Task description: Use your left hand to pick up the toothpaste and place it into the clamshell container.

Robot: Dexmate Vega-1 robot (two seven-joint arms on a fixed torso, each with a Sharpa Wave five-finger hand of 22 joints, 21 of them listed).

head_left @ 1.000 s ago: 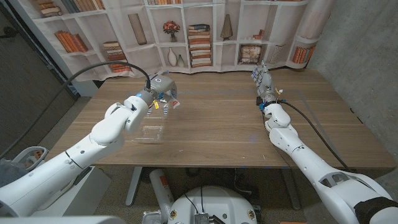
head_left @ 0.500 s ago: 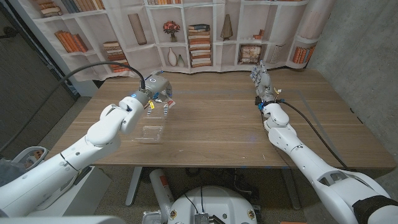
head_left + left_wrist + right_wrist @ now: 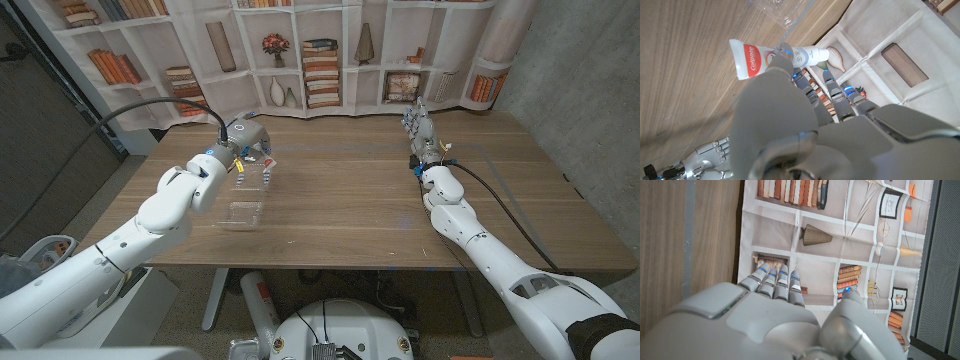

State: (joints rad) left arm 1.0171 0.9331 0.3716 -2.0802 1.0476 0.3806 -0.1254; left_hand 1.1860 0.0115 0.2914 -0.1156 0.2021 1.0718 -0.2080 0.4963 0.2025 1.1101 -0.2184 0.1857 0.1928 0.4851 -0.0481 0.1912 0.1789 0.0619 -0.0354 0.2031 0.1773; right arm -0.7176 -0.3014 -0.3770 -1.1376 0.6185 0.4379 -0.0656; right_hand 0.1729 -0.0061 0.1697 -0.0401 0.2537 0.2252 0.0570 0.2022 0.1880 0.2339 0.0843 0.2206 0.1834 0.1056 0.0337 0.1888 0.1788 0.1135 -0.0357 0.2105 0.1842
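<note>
Toothpaste: a white and red tube (image 3: 771,56) held above the table, pinched in the left hand's fingers. In the left wrist view its flat crimped end, with the red brand panel, points away from the fingers, and its long axis runs roughly level over the wood. In the head view it shows only as a small bit under the fingers.
Left hand: the hand (image 3: 252,143) grips the tube, raised over the table's far left part.
Clamshell: a clear plastic container (image 3: 241,211) lies open on the table, nearer the robot than the hand and apart from it. Nothing can be made out inside.
Right hand: the hand (image 3: 420,128) stands at the table's far right, fingers straight and close together, holding nothing.
Table: bare wood (image 3: 350,200) between both arms.
</note>
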